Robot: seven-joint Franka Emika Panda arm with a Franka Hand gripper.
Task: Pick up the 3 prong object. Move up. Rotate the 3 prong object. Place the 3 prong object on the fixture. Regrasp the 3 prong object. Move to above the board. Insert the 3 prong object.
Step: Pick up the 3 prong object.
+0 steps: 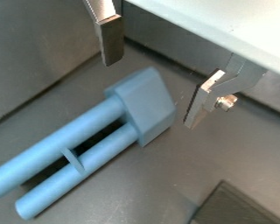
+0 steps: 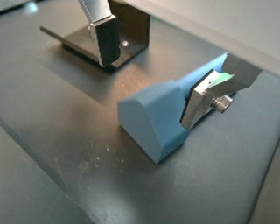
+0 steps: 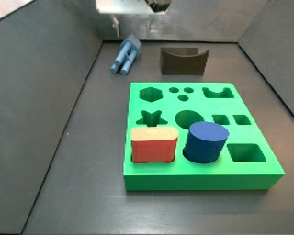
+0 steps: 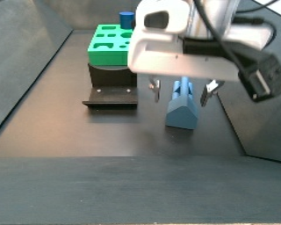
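1. The 3 prong object (image 1: pixel 90 140), smooth steel-blue plastic with a blocky head and long rounded prongs, lies flat on the dark floor.
2. The gripper (image 1: pixel 154 74) hovers above its head, silver-plate fingers (image 1: pixel 109 39) apart and empty.
3. The notched brown fixture (image 3: pixel 183 61) stands nearby, before the green board (image 3: pixel 198 138).

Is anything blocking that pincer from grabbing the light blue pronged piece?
Nothing visible is. The pincer hangs open just above the 3 prong object, a finger on each side of its blocky end, with only floor around.
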